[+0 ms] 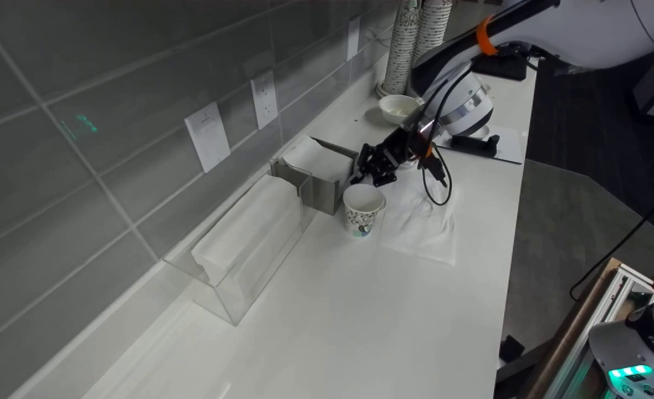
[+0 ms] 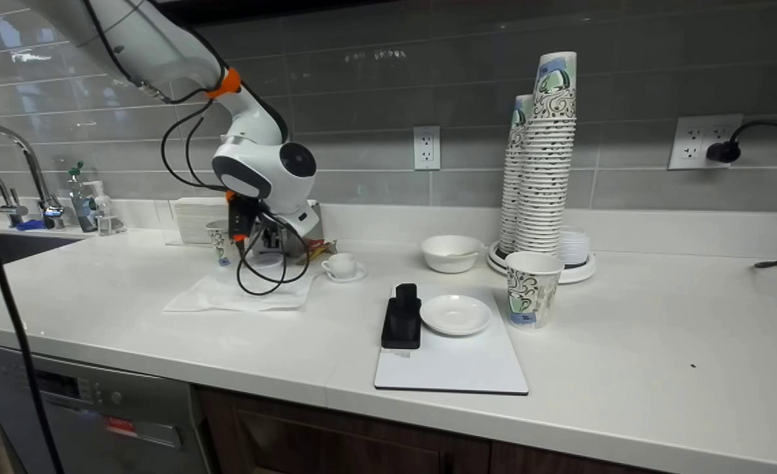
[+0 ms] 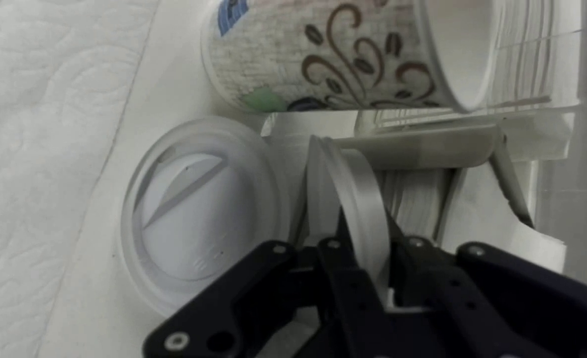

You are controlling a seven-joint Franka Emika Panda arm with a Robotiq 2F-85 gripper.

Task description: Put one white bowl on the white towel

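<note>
My gripper (image 3: 365, 243) was clamped on a white plastic lid (image 3: 359, 191), standing on edge in its grip; the task's "bowl" possibly meant this lid. For a clean placement, I judged it best to lift clear of the patterned paper cup (image 3: 343, 54) and second lid (image 3: 194, 219), squeeze lightly to spare the rim, then level it over the white paper towel (image 2: 230, 294), near my gripper. The actual white bowl (image 2: 446, 259) stood well apart, near the cup stacks (image 2: 541, 178).

White arm (image 2: 181, 59), orange band (image 2: 226, 83), black gripper (image 3: 368, 238).
</note>
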